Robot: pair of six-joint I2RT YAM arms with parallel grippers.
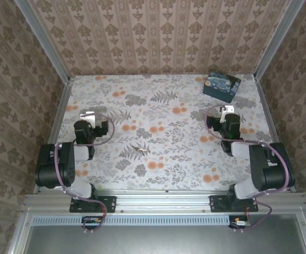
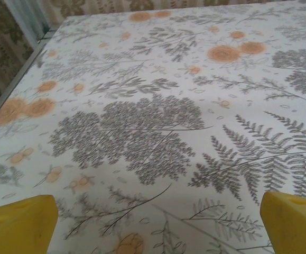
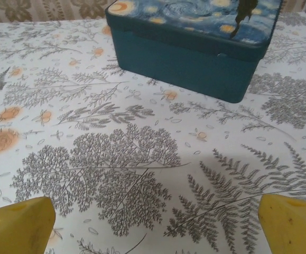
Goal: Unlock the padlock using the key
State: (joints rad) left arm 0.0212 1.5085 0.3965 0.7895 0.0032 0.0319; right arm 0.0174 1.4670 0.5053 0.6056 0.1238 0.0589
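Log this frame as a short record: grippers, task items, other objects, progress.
left gripper: open, empty, low over the table
right gripper: open, empty, facing the blue box
padlock: mid-table between the arms, untouched
key: beside the padlock; too small to tell if inserted
blue box: far right corner, lid on
progress: nothing grasped yet

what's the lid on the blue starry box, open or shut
Shut. In the right wrist view the painted lid sits flat on the blue box, no gap along its edge.
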